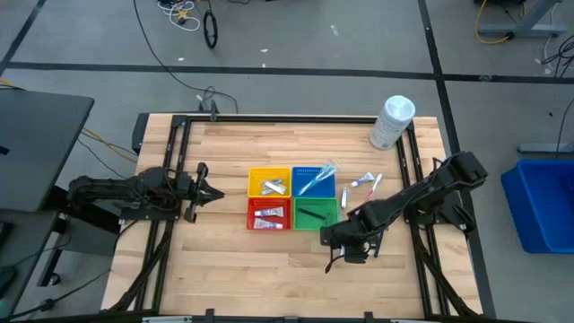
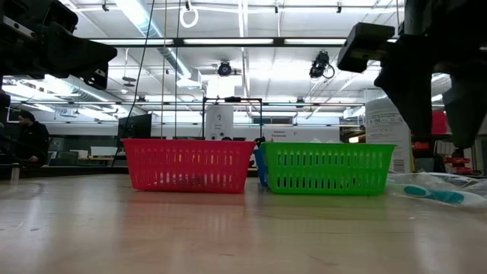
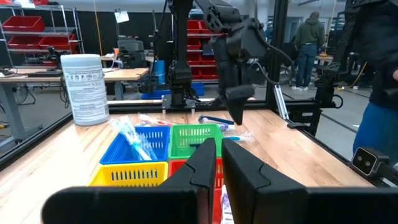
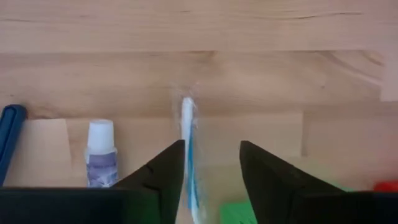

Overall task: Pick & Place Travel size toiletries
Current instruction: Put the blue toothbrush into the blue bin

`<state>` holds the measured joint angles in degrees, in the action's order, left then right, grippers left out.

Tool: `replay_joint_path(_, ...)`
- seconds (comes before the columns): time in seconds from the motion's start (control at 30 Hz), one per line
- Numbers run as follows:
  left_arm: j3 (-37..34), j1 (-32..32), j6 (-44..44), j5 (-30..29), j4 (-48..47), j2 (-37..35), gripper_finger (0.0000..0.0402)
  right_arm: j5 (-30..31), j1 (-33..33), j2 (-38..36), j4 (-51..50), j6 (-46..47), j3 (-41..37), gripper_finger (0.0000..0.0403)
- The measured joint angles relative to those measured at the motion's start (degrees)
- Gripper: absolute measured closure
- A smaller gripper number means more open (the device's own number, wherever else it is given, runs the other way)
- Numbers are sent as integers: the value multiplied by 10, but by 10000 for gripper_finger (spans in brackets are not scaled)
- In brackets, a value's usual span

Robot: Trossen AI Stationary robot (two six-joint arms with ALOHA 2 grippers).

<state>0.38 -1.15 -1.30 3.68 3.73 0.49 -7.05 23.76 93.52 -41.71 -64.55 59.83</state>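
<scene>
Loose toiletries [image 1: 365, 184] lie on the table right of the baskets. My right gripper [image 1: 345, 242] hangs open, pointing down, above the table by the green basket [image 1: 334, 224]. In its wrist view a wrapped toothbrush [image 4: 187, 124] lies flat on the wood below the open gripper [image 4: 211, 144], close to one finger. A small white-capped tube [image 4: 100, 155] and a blue item [image 4: 10, 137] lie beside it. My left gripper [image 1: 218, 193] waits shut left of the baskets.
Yellow [image 1: 269, 182], blue [image 1: 314, 179], red [image 1: 269, 215] and green baskets stand together mid-table, with items inside. A large white container [image 1: 392, 121] stands at the far right corner. Bare wood lies near and left of the baskets. A person stands in the room beyond.
</scene>
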Motion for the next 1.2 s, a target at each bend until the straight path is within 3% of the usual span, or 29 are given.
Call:
replay_joint_path(0.27, 0, 0, 0, 0, 0, 0, 369, 10, 4, 15, -1, 0, 0, 195)
replay_joint_path(0.53, 0, 0, 0, 0, 0, 0, 369, 25, 6, 21, 2, 0, 0, 176)
replay_joint_path(1.2, 0, 0, 0, 0, 0, 0, 369, 50, 8, 100, 2, 26, -1, 217)
